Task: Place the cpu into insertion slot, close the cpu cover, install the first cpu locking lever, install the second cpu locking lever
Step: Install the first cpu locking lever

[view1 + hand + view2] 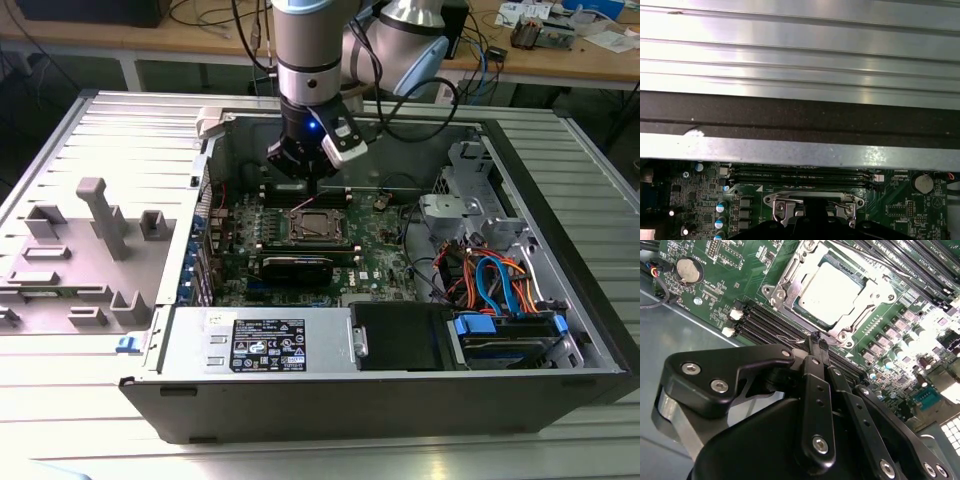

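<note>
Silver-grey cpu (832,290) seated under cpu cover (790,287) | claw (815,342) pinched closed, apparently empty, tips just beside cover's edge

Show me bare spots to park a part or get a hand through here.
Free: the ribbed table on the camera side of the case, and its strip on the exterior view's right of the case. The labelled power supply top is flat and bare. Crowded: the motherboard under the tool, the cable bundle beside it, the grey fixture tray.
</note>
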Robot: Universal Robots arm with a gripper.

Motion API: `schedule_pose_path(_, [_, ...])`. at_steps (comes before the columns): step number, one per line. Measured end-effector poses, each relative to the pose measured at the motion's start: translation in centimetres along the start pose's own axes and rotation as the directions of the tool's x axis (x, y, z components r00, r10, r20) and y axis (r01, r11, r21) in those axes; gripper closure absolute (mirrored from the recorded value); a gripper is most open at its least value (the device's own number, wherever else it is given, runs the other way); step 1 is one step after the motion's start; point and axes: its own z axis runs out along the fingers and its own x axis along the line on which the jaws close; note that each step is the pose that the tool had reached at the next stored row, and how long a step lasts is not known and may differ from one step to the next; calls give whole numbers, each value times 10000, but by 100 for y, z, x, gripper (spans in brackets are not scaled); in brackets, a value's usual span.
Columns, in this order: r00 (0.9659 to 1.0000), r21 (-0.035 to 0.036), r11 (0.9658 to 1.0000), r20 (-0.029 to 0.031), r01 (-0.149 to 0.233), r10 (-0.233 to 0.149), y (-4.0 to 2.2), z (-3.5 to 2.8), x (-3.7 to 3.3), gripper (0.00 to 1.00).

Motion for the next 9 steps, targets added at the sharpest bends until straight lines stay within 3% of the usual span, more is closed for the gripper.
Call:
schedule_pose_path(5, [10000,-2,10000,2,-1,1,-3,17,-63,89])
schedule_pose_path(9, [10000,-2,10000,1,-1,1,4,23,-75,89])
